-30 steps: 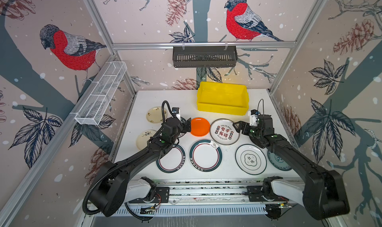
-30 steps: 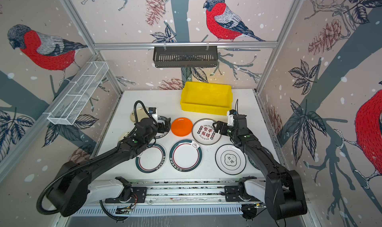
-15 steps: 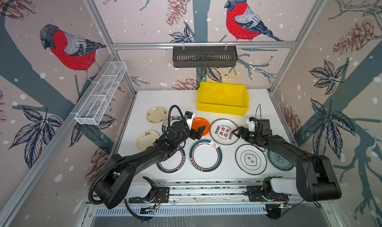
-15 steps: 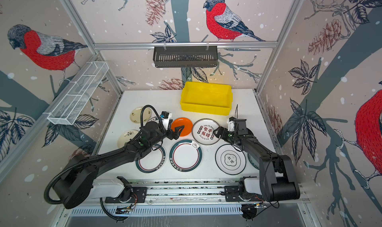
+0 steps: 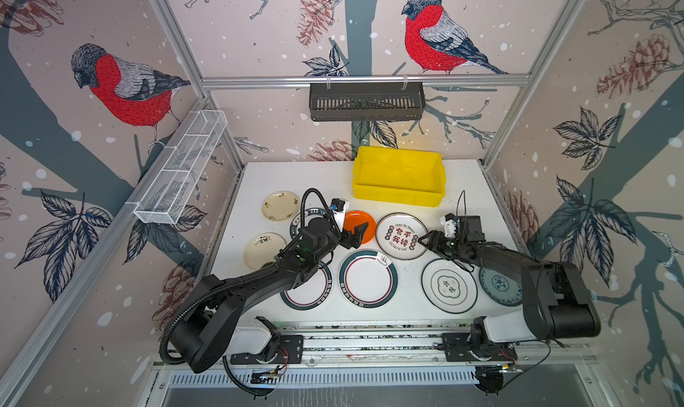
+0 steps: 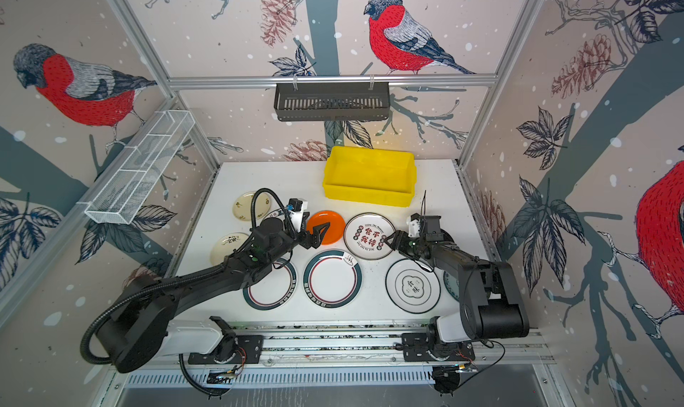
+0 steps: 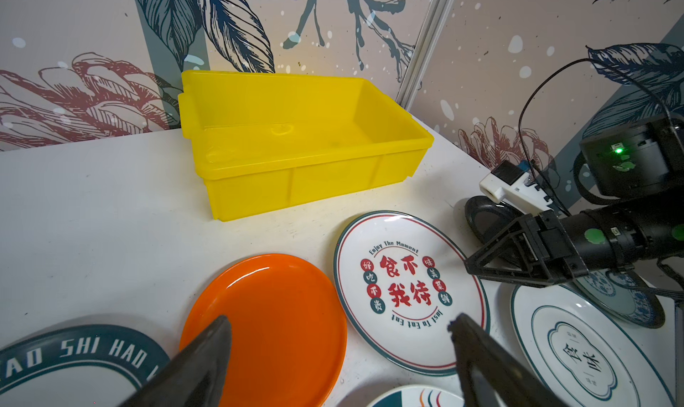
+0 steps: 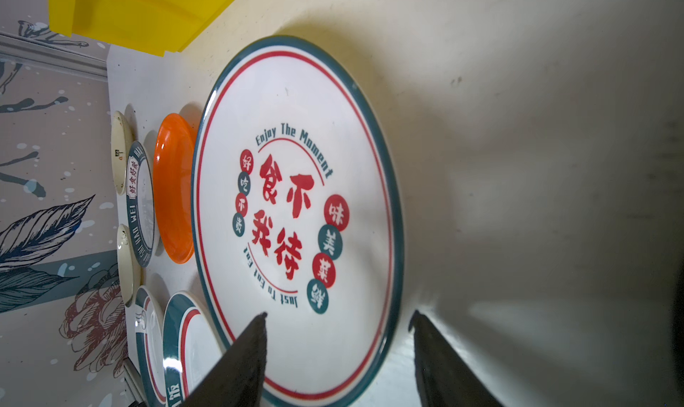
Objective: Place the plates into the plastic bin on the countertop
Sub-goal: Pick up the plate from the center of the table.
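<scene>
Nine plates at least, flat on the speckled white countertop (image 5: pixel 296 179) in both top views, all outside the yellow bin (image 5: pixel 398 197) parked at the back. Left gripper (image 5: pixel 361 234) high over the near edge of the orange plate (image 5: pixel 351 219), jaws spread wide, nothing between them. Right gripper (image 5: pixel 423 241) down at the rim of the red-lettered plate (image 5: pixel 399 236), just in front of the bin. Again in a top view: orange plate (image 6: pixel 333 222) under the left gripper (image 6: pixel 320 233), right gripper (image 6: pixel 390 240) at the lettered rim, bin (image 6: pixel 368 197) behind.

Over to the left wrist view: left gripper (image 7: pixel 338 323) gaping above the orange plate (image 7: pixel 266 320), gripping nothing. Red-lettered plate (image 7: pixel 407 286) just beside the orange one; touching or not, hard to tell. Right gripper (image 7: pixel 470 266) poking in over its rim, black plate (image 7: pixel 485 216) behind that. Bin (image 7: pixel 307 186) beyond, against the wall.

Now the right wrist view: right gripper (image 8: pixel 339 314) with jaws parted, one finger over the face of the red-lettered plate (image 8: pixel 296 201), the other out past the rim above bare countertop. Rim straddled, not clamped. Corner of the bin (image 8: pixel 129 12) just past the plate's far edge.
</scene>
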Robot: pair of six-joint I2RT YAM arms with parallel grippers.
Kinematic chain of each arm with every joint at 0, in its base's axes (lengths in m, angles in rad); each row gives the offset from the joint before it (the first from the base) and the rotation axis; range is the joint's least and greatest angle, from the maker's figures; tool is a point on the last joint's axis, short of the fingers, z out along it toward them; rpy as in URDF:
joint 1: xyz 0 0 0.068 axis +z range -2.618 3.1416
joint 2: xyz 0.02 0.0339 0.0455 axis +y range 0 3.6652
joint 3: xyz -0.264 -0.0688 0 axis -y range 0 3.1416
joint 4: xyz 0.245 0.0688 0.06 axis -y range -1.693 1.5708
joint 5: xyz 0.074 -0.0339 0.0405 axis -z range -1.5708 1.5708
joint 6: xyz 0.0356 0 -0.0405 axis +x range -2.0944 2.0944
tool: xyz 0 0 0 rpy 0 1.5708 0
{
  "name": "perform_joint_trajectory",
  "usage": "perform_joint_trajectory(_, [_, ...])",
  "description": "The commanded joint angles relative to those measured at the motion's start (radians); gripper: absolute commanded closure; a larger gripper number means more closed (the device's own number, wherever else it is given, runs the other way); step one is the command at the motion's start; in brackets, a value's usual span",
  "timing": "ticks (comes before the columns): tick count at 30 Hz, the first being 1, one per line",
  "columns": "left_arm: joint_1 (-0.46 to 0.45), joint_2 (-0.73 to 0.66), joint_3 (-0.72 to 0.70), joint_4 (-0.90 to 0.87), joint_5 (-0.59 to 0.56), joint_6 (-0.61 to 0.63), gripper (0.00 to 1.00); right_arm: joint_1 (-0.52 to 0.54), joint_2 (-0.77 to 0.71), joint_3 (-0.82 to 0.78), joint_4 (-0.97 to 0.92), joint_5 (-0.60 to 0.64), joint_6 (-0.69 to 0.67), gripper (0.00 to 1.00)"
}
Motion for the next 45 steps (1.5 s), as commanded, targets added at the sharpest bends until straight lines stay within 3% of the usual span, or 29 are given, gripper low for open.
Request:
perform_joint_trajectory(1, [0.000, 0.002, 0.001, 0.048, 0.002, -0.007, 0.11, 0.000, 0.017, -0.003, 0.033, -0.013, 0.003, 0.44])
perform_joint_trajectory(13, [-0.005, 0.005, -0.017, 0.079, 0.031, -0.034, 0.14, 0.000, 0.045, -0.021, 0.088, -0.010, 0.029, 0.57])
perform_joint_trajectory(18, [-0.005, 0.005, -0.030, 0.093, 0.056, -0.028, 0.12, 0.000, 0.069, -0.013, 0.095, 0.006, 0.035, 0.68])
perform_joint_trajectory(26, [-0.006, -0.033, -0.079, 0.147, 0.060, -0.001, 0.03, 0.001, 0.101, -0.007, 0.109, 0.029, 0.045, 0.73])
perform_joint_trajectory(32, [-0.006, -0.052, -0.116, 0.190, 0.056, 0.022, 0.02, 0.000, 0.141, 0.010, 0.099, 0.031, 0.051, 0.95])
perform_joint_trajectory(45, [-0.006, -0.074, -0.124, 0.152, 0.016, 0.036, 0.02, -0.002, 0.113, 0.005, 0.081, 0.070, 0.077, 0.98])
